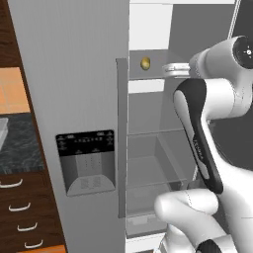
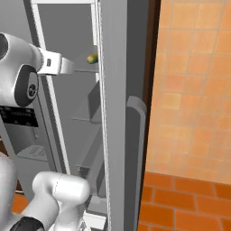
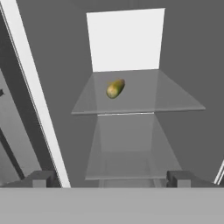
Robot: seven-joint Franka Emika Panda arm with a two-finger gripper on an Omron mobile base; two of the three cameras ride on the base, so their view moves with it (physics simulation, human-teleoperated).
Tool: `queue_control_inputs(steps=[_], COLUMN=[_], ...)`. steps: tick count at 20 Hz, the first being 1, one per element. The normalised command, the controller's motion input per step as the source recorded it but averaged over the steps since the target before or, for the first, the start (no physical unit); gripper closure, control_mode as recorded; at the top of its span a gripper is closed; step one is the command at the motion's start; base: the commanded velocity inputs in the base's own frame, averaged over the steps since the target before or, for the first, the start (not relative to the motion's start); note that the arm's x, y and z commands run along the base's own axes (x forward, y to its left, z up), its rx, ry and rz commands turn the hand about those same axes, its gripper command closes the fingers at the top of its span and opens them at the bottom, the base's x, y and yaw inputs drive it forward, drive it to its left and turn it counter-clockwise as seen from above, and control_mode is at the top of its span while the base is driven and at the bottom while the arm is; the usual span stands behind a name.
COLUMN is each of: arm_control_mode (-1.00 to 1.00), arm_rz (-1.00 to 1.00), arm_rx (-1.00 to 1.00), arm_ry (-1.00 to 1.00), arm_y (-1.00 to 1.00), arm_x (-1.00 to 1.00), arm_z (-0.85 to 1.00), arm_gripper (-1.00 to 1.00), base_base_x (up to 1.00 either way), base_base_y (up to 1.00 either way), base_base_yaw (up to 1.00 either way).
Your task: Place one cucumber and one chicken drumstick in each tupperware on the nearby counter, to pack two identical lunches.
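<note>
a grey fridge [image 1: 74,99] is standing open in a kitchen with orange tile walls, and a strip of black counter [image 1: 17,143] over brown drawers is showing at the far left of the left base view. inside, glass shelves are stacking down the compartment, and a small yellow-green cucumber [image 3: 115,88] is lying on its side on the upper shelf [image 3: 175,103], toward the back, nothing touching it. the gripper [image 3: 111,178] is hovering in front of that shelf, well short of the cucumber, its two dark tips standing wide apart and holding nothing — the white hand is pointing straight into the compartment at shelf height. judging by its look, the cucumber is probably firm, light and smooth-skinned, so it is likely to roll or slip on the glass; taking it across the middle of its short width, fingers on either flank, seems the safest hold. the dispenser panel [image 1: 86,160] on the door is carrying small rows of marks, too blurred to read, and the dark band on the arm is showing lettering that cannot be made out either.
</note>
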Motion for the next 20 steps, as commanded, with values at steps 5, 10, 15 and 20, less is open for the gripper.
queue_control_inputs(steps=[5,10,15,20], arm_control_mode=[-1.00,-1.00,-1.00,-1.00], arm_rz=[0.00,0.00,0.00,0.00], arm_rx=[0.00,0.00,0.00,0.00], arm_ry=[0.05,0.06,0.07,0.05], arm_y=[0.00,0.00,-0.06,-0.06], arm_x=[0.64,0.66,0.71,0.69], arm_z=[0.09,-0.06,-0.19,-0.16], arm_gripper=[-1.00,-1.00,-1.00,-1.00], base_base_x=[0.00,0.00,0.00,0.00], base_base_y=[0.00,0.00,0.00,0.00], base_base_yaw=[0.00,0.00,0.00,0.00])
